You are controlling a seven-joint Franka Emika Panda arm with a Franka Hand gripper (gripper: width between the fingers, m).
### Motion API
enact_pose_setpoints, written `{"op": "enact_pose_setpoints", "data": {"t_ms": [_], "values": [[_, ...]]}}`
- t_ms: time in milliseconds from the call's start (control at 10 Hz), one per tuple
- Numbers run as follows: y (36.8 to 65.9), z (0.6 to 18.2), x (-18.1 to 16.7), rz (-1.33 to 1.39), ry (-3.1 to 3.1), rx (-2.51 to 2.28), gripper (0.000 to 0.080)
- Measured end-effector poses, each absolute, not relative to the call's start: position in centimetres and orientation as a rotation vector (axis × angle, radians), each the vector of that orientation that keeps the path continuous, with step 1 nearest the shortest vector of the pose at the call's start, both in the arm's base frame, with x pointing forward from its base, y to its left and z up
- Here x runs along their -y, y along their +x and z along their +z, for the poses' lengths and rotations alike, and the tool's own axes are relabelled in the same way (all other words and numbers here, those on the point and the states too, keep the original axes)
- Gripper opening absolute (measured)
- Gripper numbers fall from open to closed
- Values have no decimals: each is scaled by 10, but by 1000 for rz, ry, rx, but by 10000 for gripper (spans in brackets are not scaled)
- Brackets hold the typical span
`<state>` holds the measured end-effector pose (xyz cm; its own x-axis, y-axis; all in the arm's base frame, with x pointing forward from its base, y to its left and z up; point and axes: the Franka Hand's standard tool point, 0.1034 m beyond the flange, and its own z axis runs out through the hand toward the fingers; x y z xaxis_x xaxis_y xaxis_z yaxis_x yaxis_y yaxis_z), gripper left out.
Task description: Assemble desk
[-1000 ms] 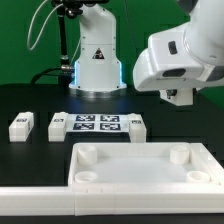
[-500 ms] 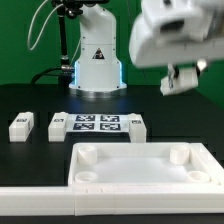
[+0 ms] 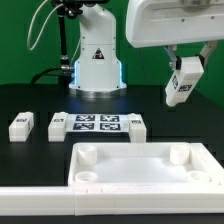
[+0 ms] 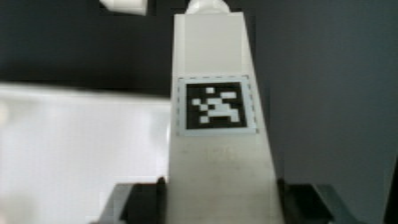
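The white tray-like tabletop (image 3: 135, 167) lies flat at the front with round rimmed sockets in its corners. My gripper (image 3: 178, 62) hangs in the air above the tabletop's far corner on the exterior view's right. It is shut on a white block leg (image 3: 182, 85) that is slightly tilted and points down. In the wrist view the leg (image 4: 217, 60) with its square tag stands out between the dark fingers (image 4: 143, 203) of the gripper (image 4: 217, 205); the tabletop (image 4: 71, 130) shows blurred beneath. Three more legs lie on the table (image 3: 20, 126) (image 3: 57, 125) (image 3: 137, 124).
The marker board (image 3: 97, 124) lies between two of the loose legs. The arm's base (image 3: 97, 60) stands behind it. A white border rail (image 3: 40, 205) runs along the front edge. The table surface is black.
The arm has risen and shifted towards the exterior view's right. The held leg, partly hidden behind the hand one second ago, now hangs in full view below it.
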<state>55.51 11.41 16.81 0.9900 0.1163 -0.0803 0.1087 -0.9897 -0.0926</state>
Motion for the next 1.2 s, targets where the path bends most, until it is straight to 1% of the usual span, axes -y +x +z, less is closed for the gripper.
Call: {"op": "enact_pose_setpoints", "data": {"t_ms": [200, 300, 400, 600, 700, 800, 900, 1000, 1200], "values": [[599, 210, -100, -71, -3044, 177, 287], [609, 222, -99, -212, -3038, 170, 287], [611, 220, -99, -319, -3028, 164, 287], [616, 220, -97, -615, -2984, 147, 287], [616, 216, -98, -707, -2965, 138, 287], [620, 206, -105, -861, -2919, 143, 287], [621, 190, -108, -858, -2924, 168, 287], [626, 184, -108, -858, -2934, 208, 287], [627, 182, -107, -859, -2937, 221, 287]]}}
